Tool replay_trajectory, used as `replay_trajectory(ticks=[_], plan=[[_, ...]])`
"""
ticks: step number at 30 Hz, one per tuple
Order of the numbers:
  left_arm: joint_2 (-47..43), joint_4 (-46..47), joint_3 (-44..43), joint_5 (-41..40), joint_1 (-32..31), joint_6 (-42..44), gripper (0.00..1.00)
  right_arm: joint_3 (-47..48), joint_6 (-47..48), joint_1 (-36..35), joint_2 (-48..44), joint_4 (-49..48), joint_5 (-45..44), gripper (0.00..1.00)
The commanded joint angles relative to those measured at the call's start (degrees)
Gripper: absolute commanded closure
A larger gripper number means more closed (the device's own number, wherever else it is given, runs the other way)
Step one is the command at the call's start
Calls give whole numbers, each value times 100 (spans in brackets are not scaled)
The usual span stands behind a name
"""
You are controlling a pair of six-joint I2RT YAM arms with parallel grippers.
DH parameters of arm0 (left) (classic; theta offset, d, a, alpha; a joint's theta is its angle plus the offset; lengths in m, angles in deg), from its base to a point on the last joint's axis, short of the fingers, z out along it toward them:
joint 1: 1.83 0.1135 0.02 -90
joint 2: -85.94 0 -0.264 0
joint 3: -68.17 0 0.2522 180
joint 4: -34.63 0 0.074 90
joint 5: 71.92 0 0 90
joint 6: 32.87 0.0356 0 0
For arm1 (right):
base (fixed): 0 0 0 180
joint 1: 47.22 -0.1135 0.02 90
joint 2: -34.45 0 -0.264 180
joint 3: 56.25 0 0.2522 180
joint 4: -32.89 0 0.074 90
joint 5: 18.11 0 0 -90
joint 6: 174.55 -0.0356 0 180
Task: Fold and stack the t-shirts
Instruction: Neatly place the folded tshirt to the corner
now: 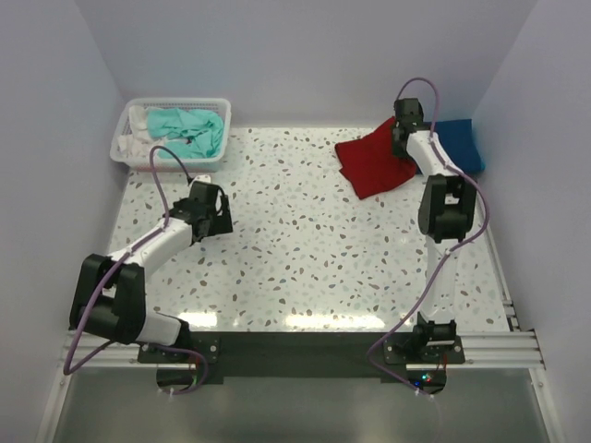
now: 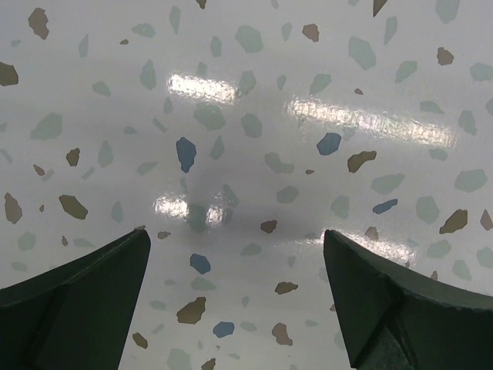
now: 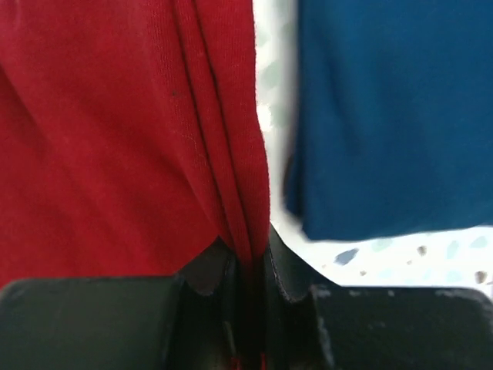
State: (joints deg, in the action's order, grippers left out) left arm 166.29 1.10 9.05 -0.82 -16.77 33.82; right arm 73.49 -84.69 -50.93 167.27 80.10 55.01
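**A:** Start at the right pincer (image 3: pixel 248 254). What has it got?

**B:** It is clenched on a bunched ridge of the red shirt (image 3: pixel 115 139). Several layers of cloth run down into the narrow gap between its fingers.

**A:** What worries you there?

**B:** It pinches a ridge, not a flat edge. If it lifts, I'd expect the layers to slide unevenly and the fold to fall open.

**A:** And just beyond it?

**B:** The blue shirt (image 3: pixel 393 116) lies folded just beside the red one, with a thin strip of table (image 1: pixel 305 249) showing between them. That is in the far right corner. From above the arm hides the gap, so I can't tell whether they touch anywhere.

**A:** So a drag could go badly.

**B:** Yes. Pulling the red one sideways might catch the blue edge and rumple a finished fold. Setting it on top off-centre would give a lopsided stack, and the walls are close on that side.

**A:** Is the left pincer (image 2: pixel 235 254) any help?

**B:** It is released, its fingers spread wide over bare table well away on the left. That leaves one grip on the red cloth, so the loose side would hang and twist.

**A:** And the third shirt?

**B:** The teal shirt (image 1: pixel 189 129) is crumpled in the basket (image 1: pixel 171 164) at the far left, not yet folded. Its cloth could snag on the mesh when it is pulled out.
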Motion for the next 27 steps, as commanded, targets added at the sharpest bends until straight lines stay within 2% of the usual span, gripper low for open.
replay_trajectory(ticks=[1,6,10,20,27], plan=[[94,237,-157,-150,70,-121,0,748,427,212,104,-84,-325,100],[191,228,-157,-246,70,-121,0,1487,647,353,367,47,-184,100],[287,246,-148,-185,70,-121,0,1997,673,730,386,170,1,100],[516,254,-78,-71,70,-103,0,2077,893,1390,245,-49,317,100],[762,237,-34,-26,70,-104,0,2095,1139,1601,534,-804,142,99]])
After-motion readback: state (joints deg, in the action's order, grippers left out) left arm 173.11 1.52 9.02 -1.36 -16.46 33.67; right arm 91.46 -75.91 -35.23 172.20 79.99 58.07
